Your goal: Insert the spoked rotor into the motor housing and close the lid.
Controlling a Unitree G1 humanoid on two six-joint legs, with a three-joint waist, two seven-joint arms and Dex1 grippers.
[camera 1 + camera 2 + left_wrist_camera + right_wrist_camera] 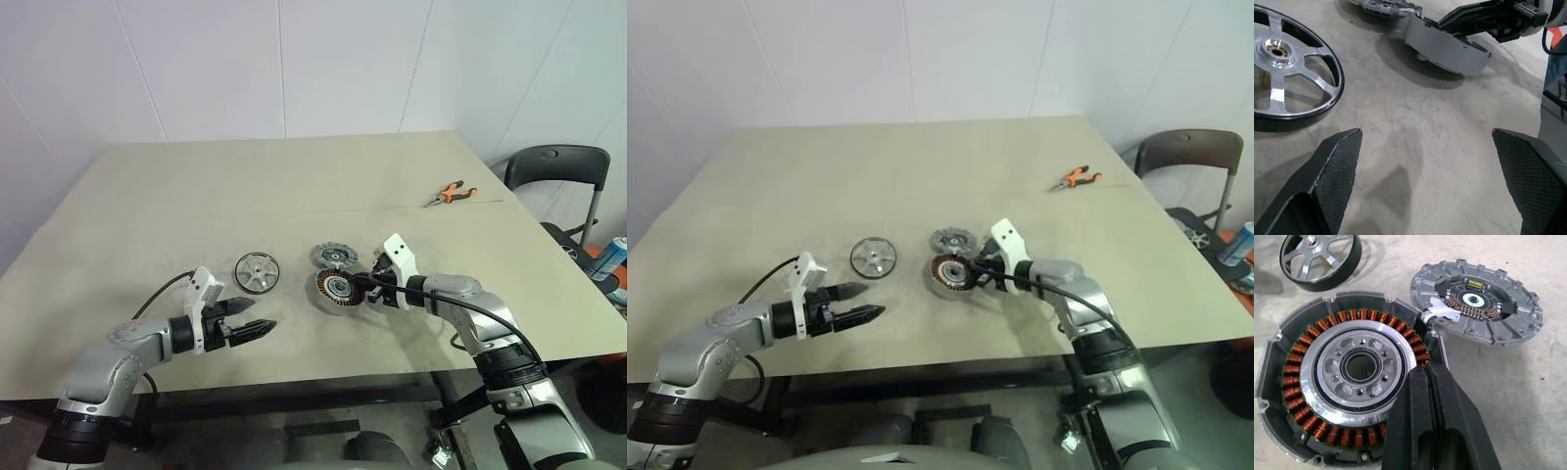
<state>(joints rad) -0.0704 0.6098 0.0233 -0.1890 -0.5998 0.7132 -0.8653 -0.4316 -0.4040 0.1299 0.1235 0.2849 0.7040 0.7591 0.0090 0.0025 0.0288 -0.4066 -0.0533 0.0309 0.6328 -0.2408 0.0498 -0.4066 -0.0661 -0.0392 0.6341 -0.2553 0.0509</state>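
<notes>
At frame centre on the bench (147, 206), the motor housing (336, 291) sits tilted, rim pinched by the closed right claw (370, 285); left claw (257, 326) open; rigid, likely heavy, rim grip suits.

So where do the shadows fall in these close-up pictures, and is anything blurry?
Left wrist view: soft shadow under the tilted motor housing and beneath the open left pincer; its near fingers look slightly soft. Right wrist view: the lid casts a shadow; copper windings sharp.
</notes>
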